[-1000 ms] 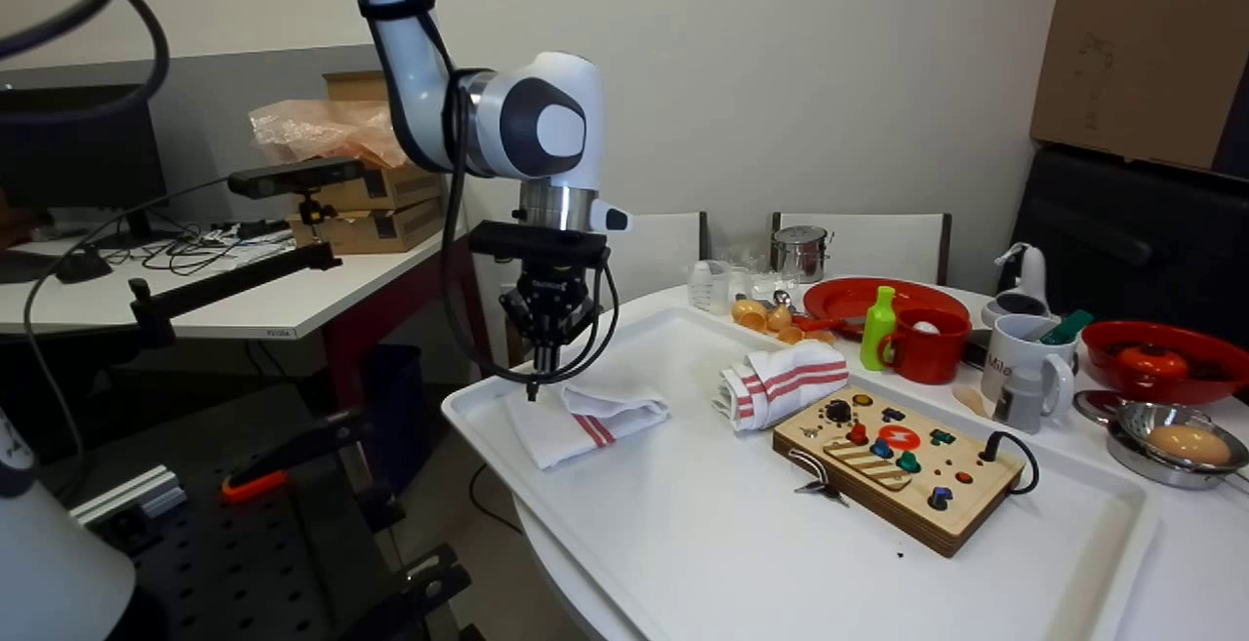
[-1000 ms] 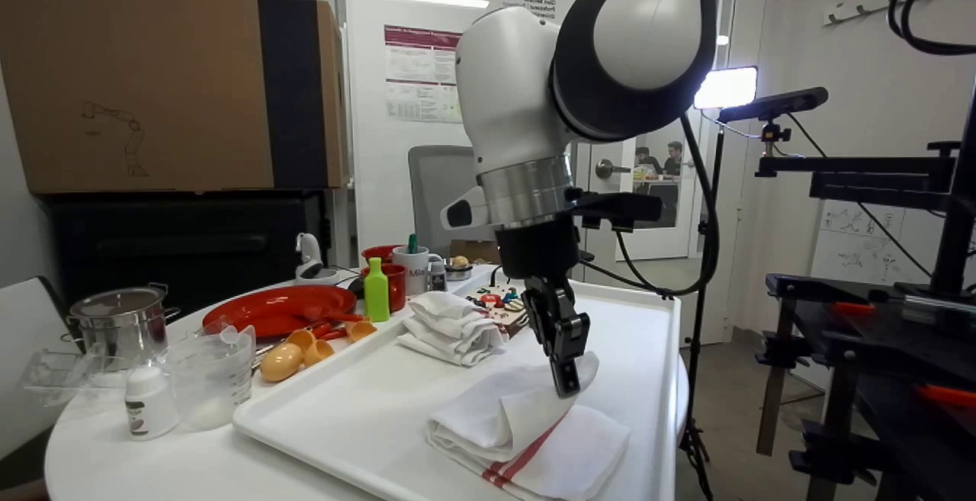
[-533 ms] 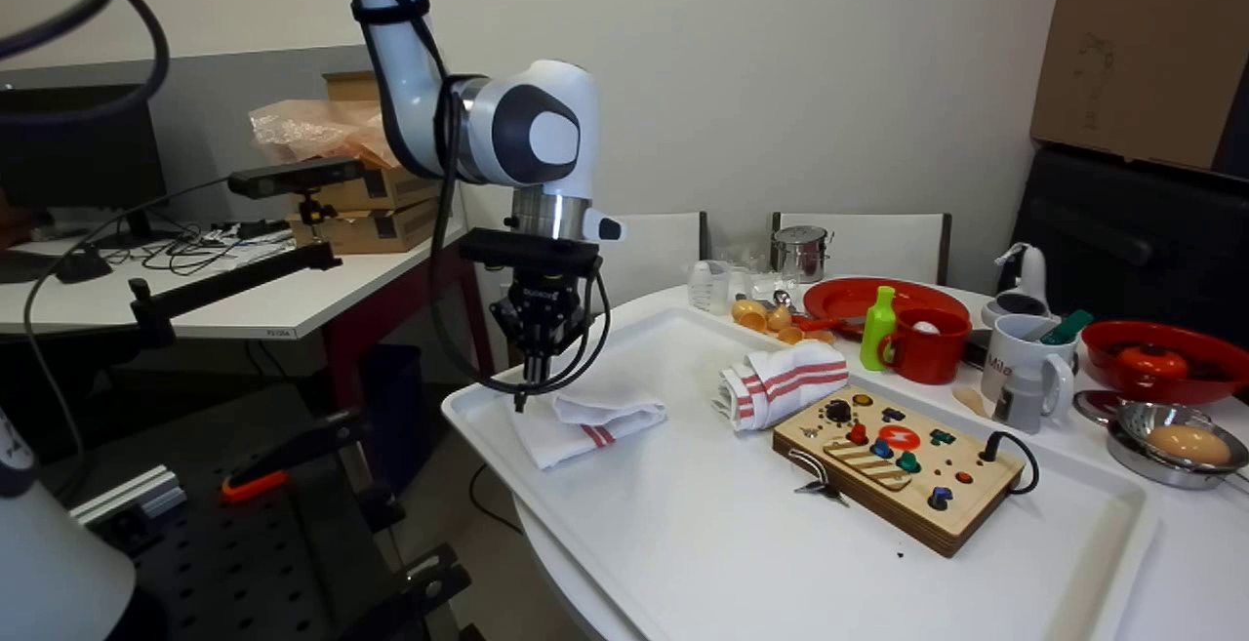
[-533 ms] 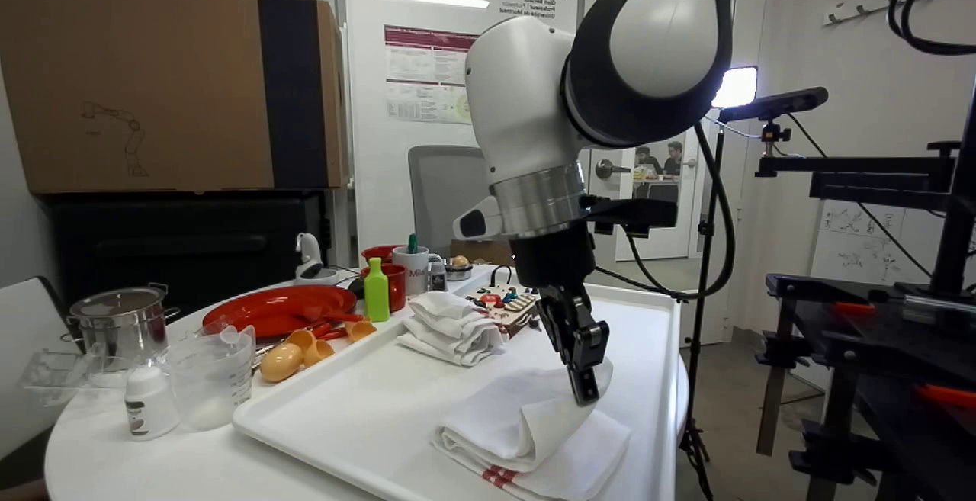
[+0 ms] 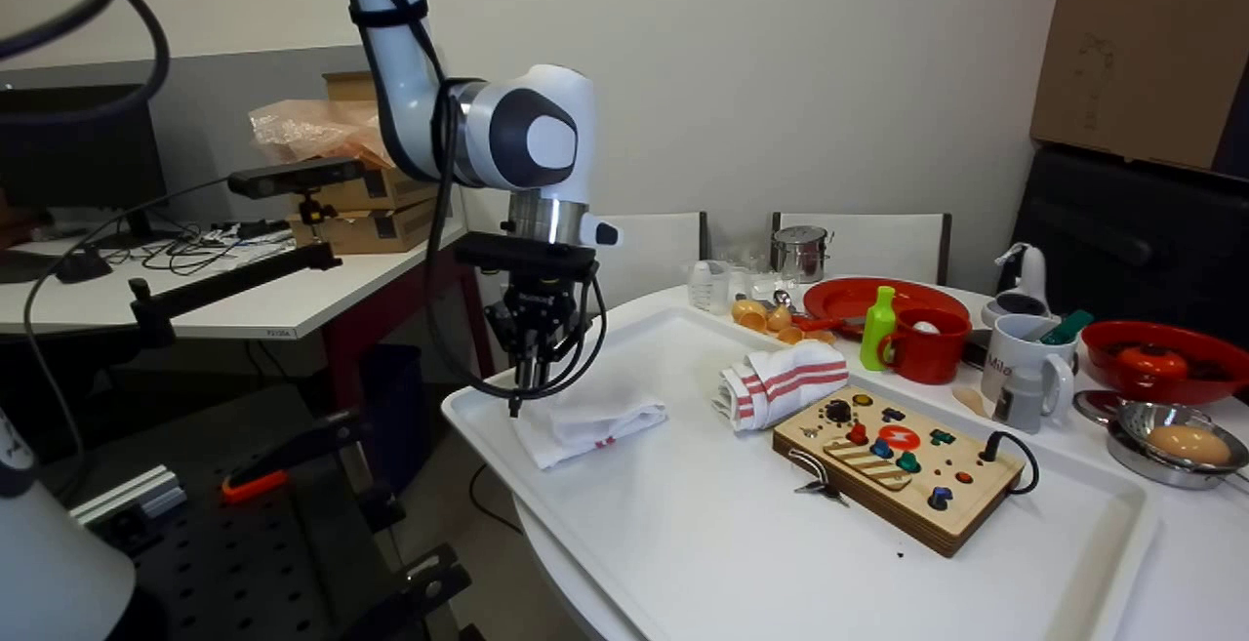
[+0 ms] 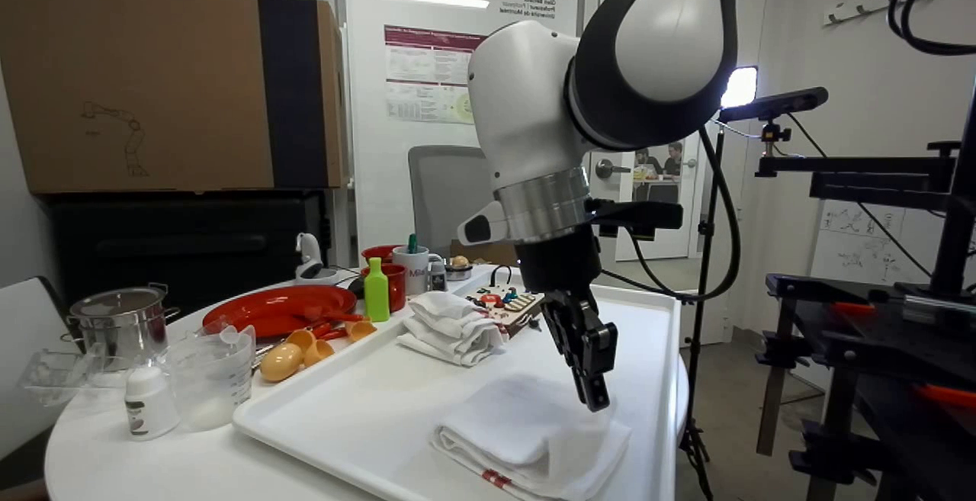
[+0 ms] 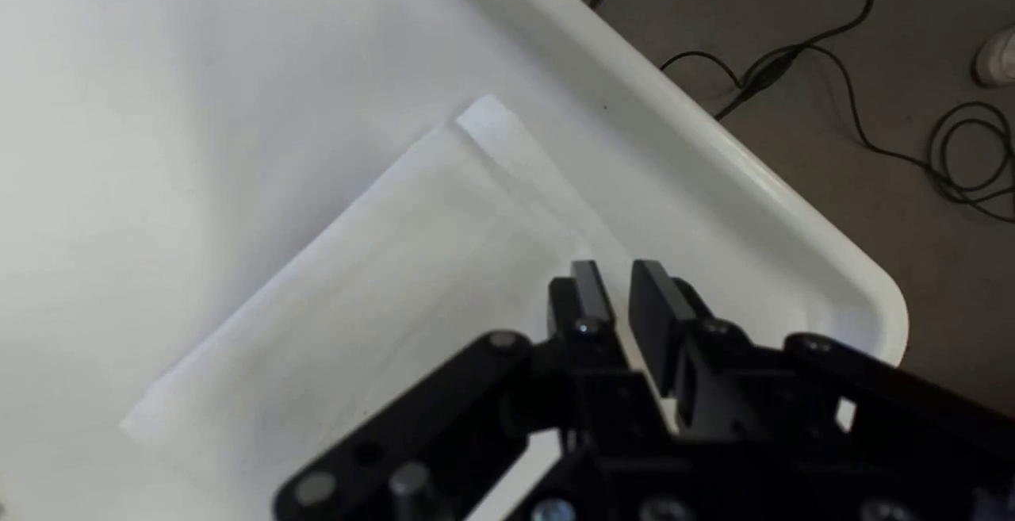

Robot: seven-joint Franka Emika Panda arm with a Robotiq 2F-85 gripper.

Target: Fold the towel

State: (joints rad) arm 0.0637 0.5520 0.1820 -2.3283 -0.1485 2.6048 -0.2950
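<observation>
A white towel with a red stripe lies folded near the tray's corner. It shows in both exterior views [image 5: 590, 423] [image 6: 526, 428] and in the wrist view [image 7: 373, 299]. Its top layer lies nearly flat, with a narrow strip of the lower layer showing along one edge. My gripper [image 7: 610, 269] is parted by a narrow gap with nothing between the fingers. It points down just above the towel's edge on the tray's rim side, in both exterior views [image 5: 517, 409] [image 6: 596, 407]. Most of the red stripe is covered by the top layer.
The towel rests on a white tray [image 5: 703, 543] with a raised rim. A second striped towel [image 5: 785, 385] lies folded beside a wooden knob box [image 5: 898, 465]. Behind stand a green bottle [image 5: 878, 329], a red mug [image 5: 927, 345] and a red plate [image 5: 859, 295].
The gripper moved down and toward the tray's near rim with the towel's flap, then its fingers parted. The flap dropped and now lies over the towel, covering more of the red stripe.
</observation>
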